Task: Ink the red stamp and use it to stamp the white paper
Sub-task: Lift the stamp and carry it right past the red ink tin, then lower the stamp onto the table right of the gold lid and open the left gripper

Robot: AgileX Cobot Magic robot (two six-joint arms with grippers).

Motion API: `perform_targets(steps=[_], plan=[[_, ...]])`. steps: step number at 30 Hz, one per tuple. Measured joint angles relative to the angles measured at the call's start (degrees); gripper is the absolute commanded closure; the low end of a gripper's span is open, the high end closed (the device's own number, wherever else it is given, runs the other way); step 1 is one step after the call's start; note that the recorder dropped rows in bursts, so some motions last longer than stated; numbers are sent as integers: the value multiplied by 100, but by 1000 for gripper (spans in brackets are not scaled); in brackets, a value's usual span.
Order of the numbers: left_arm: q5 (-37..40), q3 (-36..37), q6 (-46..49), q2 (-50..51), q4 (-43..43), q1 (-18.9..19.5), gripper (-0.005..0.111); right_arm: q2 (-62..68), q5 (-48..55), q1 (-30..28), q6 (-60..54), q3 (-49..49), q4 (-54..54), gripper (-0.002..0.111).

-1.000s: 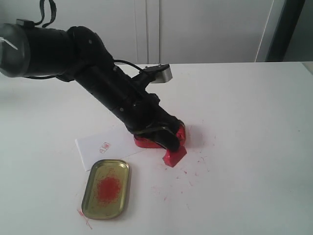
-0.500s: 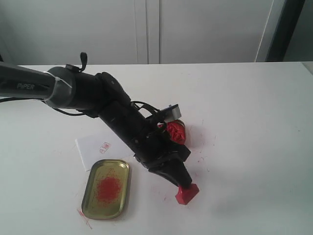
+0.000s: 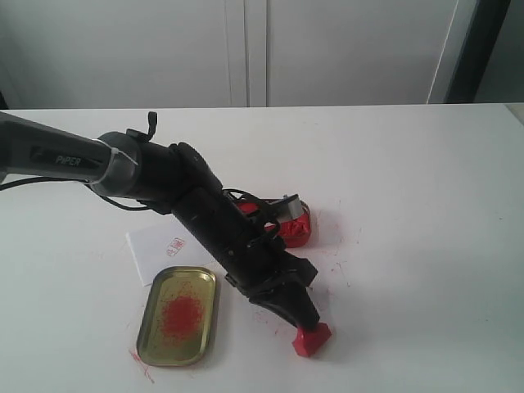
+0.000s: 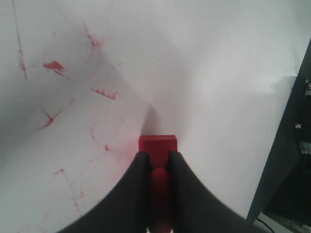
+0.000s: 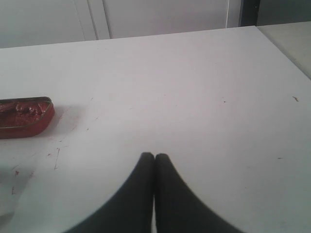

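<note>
My left gripper is shut on the stem of the red stamp, whose square face rests on or just above the bare tabletop near the front edge. In the left wrist view the red stamp sticks out past the black fingertips of the left gripper. The white paper lies left of the arm with a red print on it, partly covered by the arm. My right gripper is shut and empty over bare table; it does not show in the exterior view.
The red oval ink tin sits behind the left arm and shows in the right wrist view. The gold lid smeared with red lies at the front left. Red smudges dot the tabletop.
The left arm swung from the ink tin toward the front of the table, carrying the stamp, and has lowered it close to the tabletop.
</note>
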Motion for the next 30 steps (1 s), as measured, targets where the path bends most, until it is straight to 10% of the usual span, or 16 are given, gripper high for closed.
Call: perform_targets(steps=[6, 17, 30], plan=[[0, -8, 0, 0, -9, 0, 104, 0, 0, 0, 0, 0, 0, 108], [-35, -8, 87, 9, -9, 0, 55, 0, 0, 0, 0, 0, 0, 108], [-49, -8, 87, 9, 2, 0, 49, 0, 0, 0, 81, 0, 0, 108]])
